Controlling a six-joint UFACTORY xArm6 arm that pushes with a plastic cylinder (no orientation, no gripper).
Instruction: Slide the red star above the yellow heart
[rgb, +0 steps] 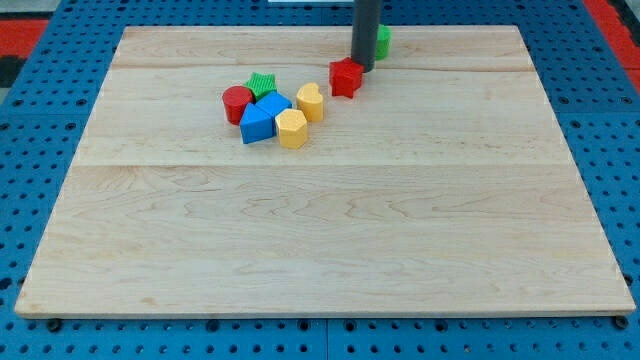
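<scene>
Right now the red star (345, 77) sits just up and to the view's right of the yellow heart (310, 102), near but apart. My tip (361, 69) seems to touch its upper right edge, though the rod hides the contact; that side suits a push leftward. No gripper exists to open or close, and no containers are on the board (320, 240)

The bench (330, 230) is pale, matt, grained wood in joined planks, lying on a blue perforated panel (40, 150), while the red star (346, 77) and yellow heart (310, 102) look smooth, matt and painted, and the rod (365, 30) dull dark grey.
</scene>
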